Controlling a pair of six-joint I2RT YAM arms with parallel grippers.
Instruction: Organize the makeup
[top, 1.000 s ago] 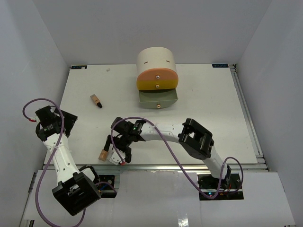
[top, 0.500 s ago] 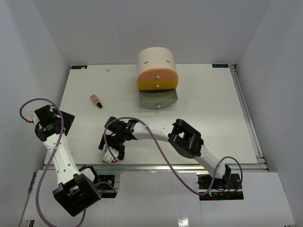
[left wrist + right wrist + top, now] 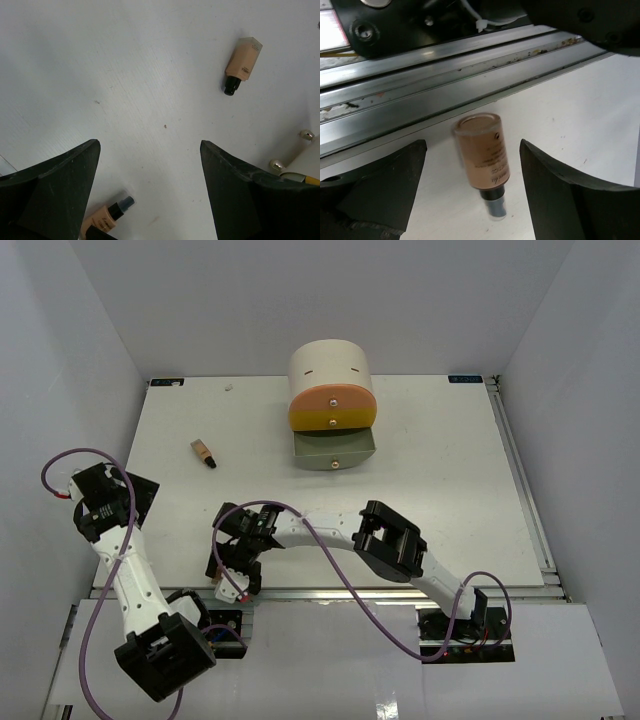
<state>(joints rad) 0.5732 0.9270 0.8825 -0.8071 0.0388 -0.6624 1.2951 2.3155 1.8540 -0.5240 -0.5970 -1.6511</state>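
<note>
Your right end effector [image 3: 472, 146] stands wide and empty, straddling the tan bottle [image 3: 482, 160] without touching it; the bottle lies on the bench [image 3: 580, 95] at centre frame beside the rail [image 3: 420, 95], long axis top-to-bottom, cap toward the bottom edge.

Robot lab cell: plain white walls [image 3: 300, 300], white table [image 3: 450, 480], aluminium rail [image 3: 420, 95], bolted left arm [image 3: 125, 560], right arm [image 3: 390, 540].
</note>
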